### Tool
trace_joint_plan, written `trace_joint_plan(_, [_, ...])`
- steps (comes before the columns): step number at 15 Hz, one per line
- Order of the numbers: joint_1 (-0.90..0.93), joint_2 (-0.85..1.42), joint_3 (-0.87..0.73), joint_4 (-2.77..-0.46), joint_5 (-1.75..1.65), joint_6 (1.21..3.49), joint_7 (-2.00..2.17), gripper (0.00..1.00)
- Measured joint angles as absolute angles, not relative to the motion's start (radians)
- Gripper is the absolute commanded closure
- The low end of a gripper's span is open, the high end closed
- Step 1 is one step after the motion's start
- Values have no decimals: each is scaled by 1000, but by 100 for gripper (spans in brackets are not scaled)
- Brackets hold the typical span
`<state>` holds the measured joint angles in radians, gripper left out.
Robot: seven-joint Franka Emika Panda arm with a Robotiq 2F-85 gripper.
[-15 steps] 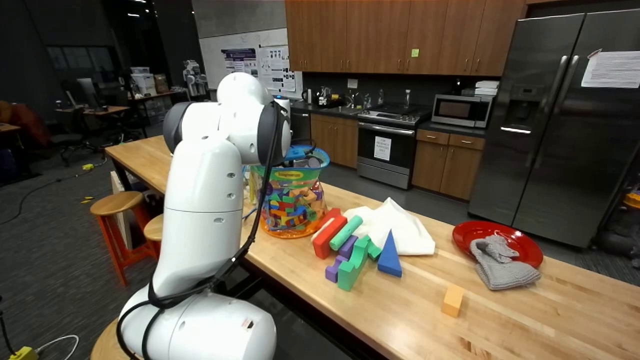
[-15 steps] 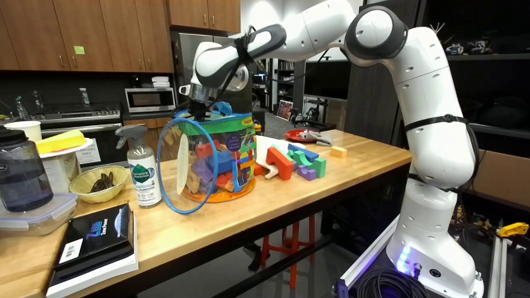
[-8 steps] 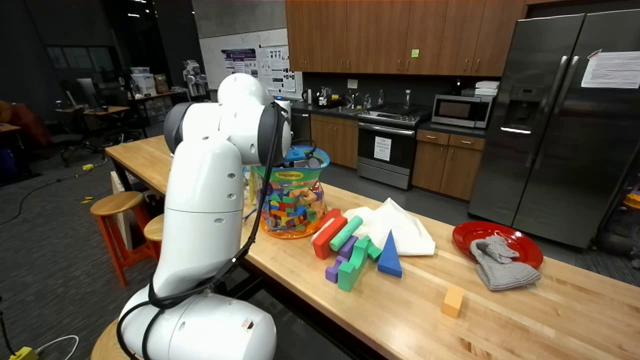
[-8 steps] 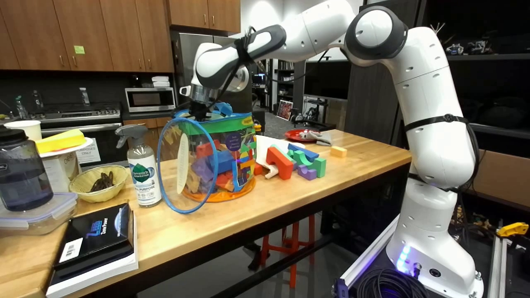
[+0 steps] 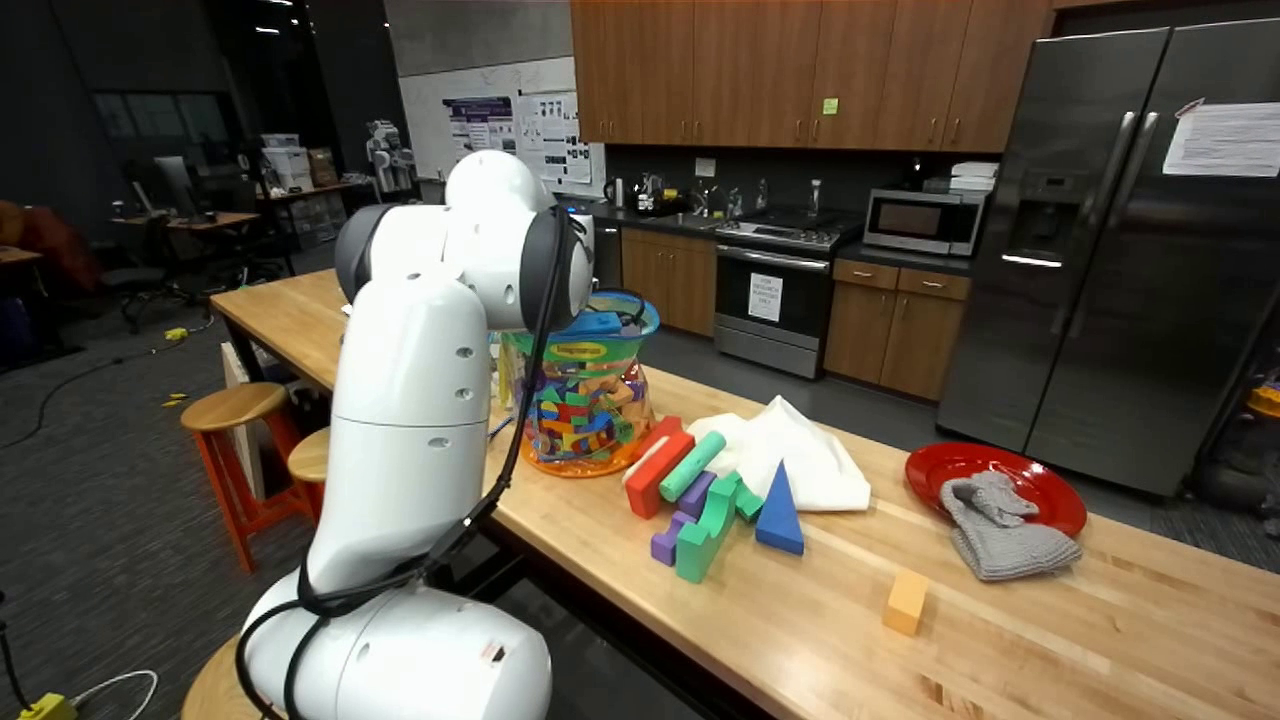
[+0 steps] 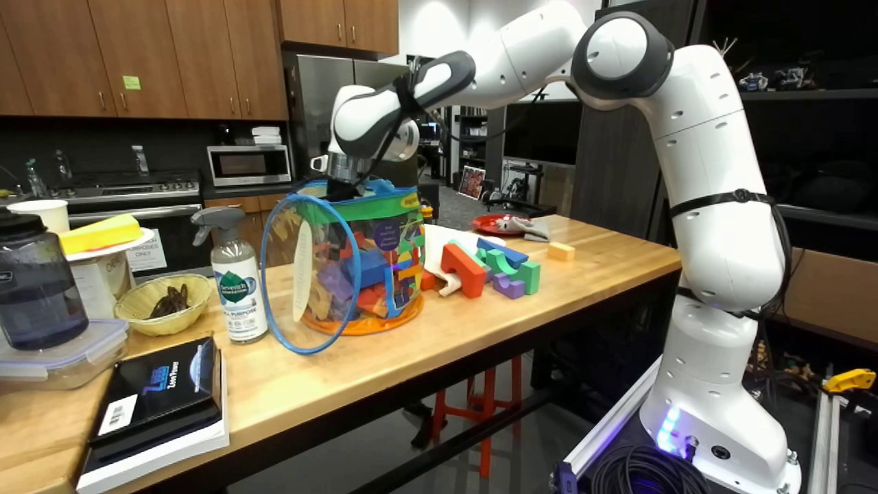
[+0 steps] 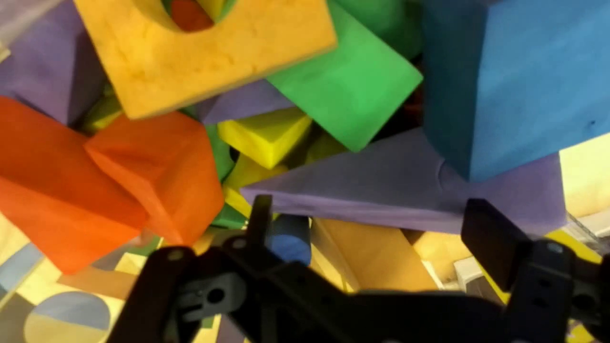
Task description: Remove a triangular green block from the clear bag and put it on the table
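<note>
Gripper (image 7: pixel 369 205) lower in clear bag (image 6: pixel 384 206); parted fingers (image 7: pixel 495 245) in wrist view only.

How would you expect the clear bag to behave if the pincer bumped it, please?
The clear bag would probably flex, its see-through plastic looking thin. It may slide, as the blocks inside look like light foam. Its broad orange base might resist tipping.
</note>
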<state>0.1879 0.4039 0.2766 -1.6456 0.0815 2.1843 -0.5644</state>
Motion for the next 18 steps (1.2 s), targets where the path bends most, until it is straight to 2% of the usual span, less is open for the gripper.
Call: trace_joint_plan(18, [138,345,253,-1729,82,2180,-559,0])
